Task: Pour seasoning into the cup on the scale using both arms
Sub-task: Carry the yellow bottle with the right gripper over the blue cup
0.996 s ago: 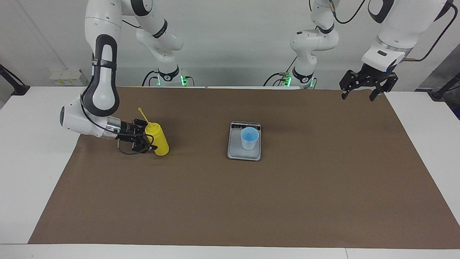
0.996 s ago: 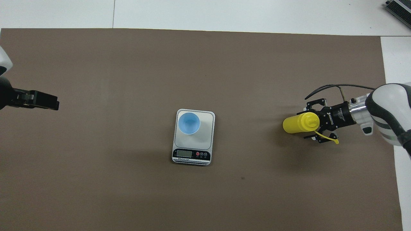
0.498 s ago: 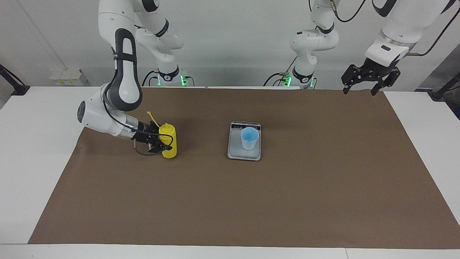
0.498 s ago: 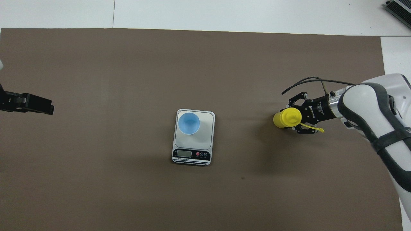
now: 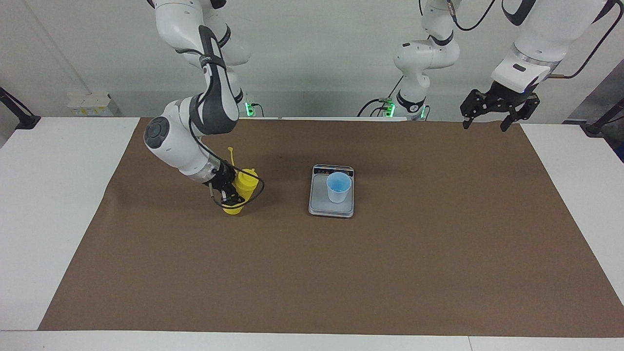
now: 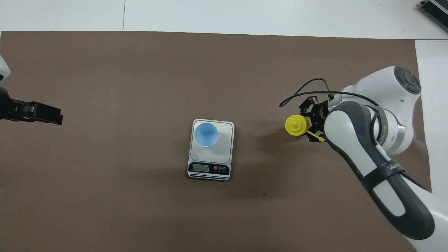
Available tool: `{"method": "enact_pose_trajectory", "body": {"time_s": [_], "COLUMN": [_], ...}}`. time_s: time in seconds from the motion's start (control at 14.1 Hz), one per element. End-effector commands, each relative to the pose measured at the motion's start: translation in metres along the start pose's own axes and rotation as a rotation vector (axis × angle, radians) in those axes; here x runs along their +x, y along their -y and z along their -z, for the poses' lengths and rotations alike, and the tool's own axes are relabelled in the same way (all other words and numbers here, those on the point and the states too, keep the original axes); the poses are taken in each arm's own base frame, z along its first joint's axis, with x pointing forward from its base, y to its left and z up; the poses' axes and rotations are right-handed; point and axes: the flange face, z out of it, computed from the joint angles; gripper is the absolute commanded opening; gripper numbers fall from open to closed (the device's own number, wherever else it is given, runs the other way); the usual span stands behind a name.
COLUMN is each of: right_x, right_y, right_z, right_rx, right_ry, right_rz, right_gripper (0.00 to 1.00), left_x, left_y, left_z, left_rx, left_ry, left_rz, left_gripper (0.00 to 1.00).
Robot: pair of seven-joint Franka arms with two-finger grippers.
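No word, brand or number can be read for certain. The scale (image 6: 211,149) has a pale display window, blank as far as can be told, with a line of fine print under it and small button marks beside it, all too small to read. The right arm (image 6: 378,164) bears light lettering on a dark band, also too small to make out

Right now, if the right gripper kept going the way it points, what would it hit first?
The right gripper, shut on the yellow bottle, points steeply down. With the bottle leading, the brown table top would probably come first, though height is unclear.
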Motion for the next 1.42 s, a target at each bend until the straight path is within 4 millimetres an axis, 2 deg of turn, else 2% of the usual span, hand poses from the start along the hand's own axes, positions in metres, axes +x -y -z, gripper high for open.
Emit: {"method": "enact_pose_trajectory", "body": {"time_s": [0.0,0.21,0.36,0.57,0.64,0.78,0.92,1.07,1.35], "right_x": [-0.021,-0.061,-0.088,-0.115,-0.130,-0.142,-0.170,-0.207,-0.261], "right_y": [0.017,0.034,0.053,0.084,0.087,0.092,0.094,0.093,0.081], "right_z": [0.019,0.027,0.041,0.072,0.073,0.065,0.051,0.027,-0.012], "right_rx": [0.040,0.080,0.139,0.198,0.220,0.226,0.211,0.204,0.233], "right_ry": [-0.053,-0.145,-0.207,-0.290,-0.332,-0.392,-0.470,-0.577,-0.770], "right_rz": [-0.068,-0.150,-0.206,-0.226,-0.203,-0.173,-0.125,-0.068,0.093], "right_gripper": [0.00,0.00,0.00,0.00,0.00,0.00,0.00,0.00,0.00], "left_x": [0.003,0.002,0.000,-0.004,-0.004,-0.003,-0.003,-0.003,-0.005], "left_y": [0.002,0.001,0.003,0.002,0.003,0.006,0.006,0.007,0.009], "left_z": [-0.005,-0.007,-0.008,-0.008,-0.009,-0.009,-0.009,-0.009,-0.010], "left_rx": [0.009,0.009,0.009,0.012,0.013,0.032,0.031,0.032,0.033], "left_ry": [-0.005,0.000,0.014,0.032,0.039,0.037,0.037,0.031,0.042], "left_rz": [-0.020,-0.032,-0.048,-0.061,-0.066,-0.091,-0.088,-0.088,-0.085], "left_gripper": [1.00,1.00,1.00,1.00,1.00,1.00,1.00,1.00,1.00]}}
